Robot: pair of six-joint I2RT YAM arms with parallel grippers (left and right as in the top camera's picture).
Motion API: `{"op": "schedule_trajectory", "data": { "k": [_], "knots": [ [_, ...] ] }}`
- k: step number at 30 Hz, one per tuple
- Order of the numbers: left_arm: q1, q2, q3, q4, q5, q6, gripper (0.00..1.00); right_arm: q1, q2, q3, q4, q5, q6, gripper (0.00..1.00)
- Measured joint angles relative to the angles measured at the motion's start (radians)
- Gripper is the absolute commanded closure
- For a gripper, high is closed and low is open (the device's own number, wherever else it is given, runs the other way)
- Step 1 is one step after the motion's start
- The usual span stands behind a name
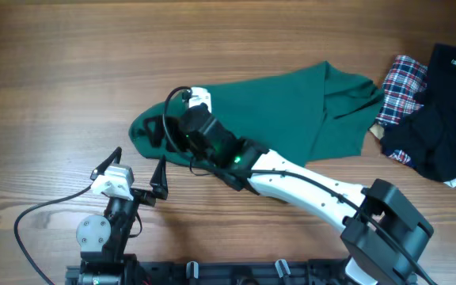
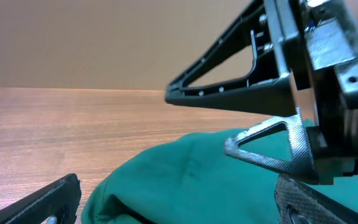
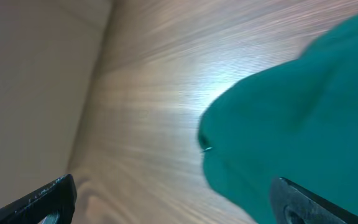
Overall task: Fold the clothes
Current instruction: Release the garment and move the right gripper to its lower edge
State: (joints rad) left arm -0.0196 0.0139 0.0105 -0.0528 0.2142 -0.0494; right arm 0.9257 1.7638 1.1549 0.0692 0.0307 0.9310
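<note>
Teal-green garment (image 1: 291,107) lies across the middle of the wooden counter (image 1: 54,63), partly doubled over. It has a rounded, bunched end at its left and looser layers spreading to the right, where a diagonal crease shows one layer lying over another. The right arm reaches from the near right corner across to that left end. The right pincer (image 1: 170,131) hovers well above the cloth with its jaws spread wide and nothing between them, and the left wrist view shows its fingers (image 2: 272,146) apart above the fabric. That position suits taking hold of the rounded edge for a fold, though whether a grasp is intended cannot be told. The left pincer (image 1: 136,169) sits over bare wood just beside the garment's near left edge, also spread wide and empty, probably held there to stay clear of the other arm. At the far right a plaid cloth (image 1: 402,83) and a black garment (image 1: 446,111) sit heaped together, just beside the teal one's right end.
</note>
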Motion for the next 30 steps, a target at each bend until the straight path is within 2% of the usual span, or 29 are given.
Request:
{"op": "schedule_trajectory", "data": {
  "k": [4,11,18,23,30],
  "knots": [
    [0.0,0.0,0.0,0.0,0.0,0.0,0.0,-0.064,0.0,0.003,-0.095,0.042,0.003,0.0],
    [0.0,0.0,0.0,0.0,0.0,0.0,0.0,-0.411,-0.032,0.011,-0.513,0.043,0.008,0.0],
    [0.0,0.0,0.0,0.0,0.0,0.0,0.0,-0.615,-0.042,0.012,-0.789,-0.008,0.008,0.0],
    [0.0,0.0,0.0,0.0,0.0,0.0,0.0,-0.696,-0.056,0.012,-0.917,-0.037,0.018,0.0],
    [0.0,0.0,0.0,0.0,0.0,0.0,0.0,-0.698,-0.177,0.013,-1.266,-0.031,0.107,0.0]
  ]
}}
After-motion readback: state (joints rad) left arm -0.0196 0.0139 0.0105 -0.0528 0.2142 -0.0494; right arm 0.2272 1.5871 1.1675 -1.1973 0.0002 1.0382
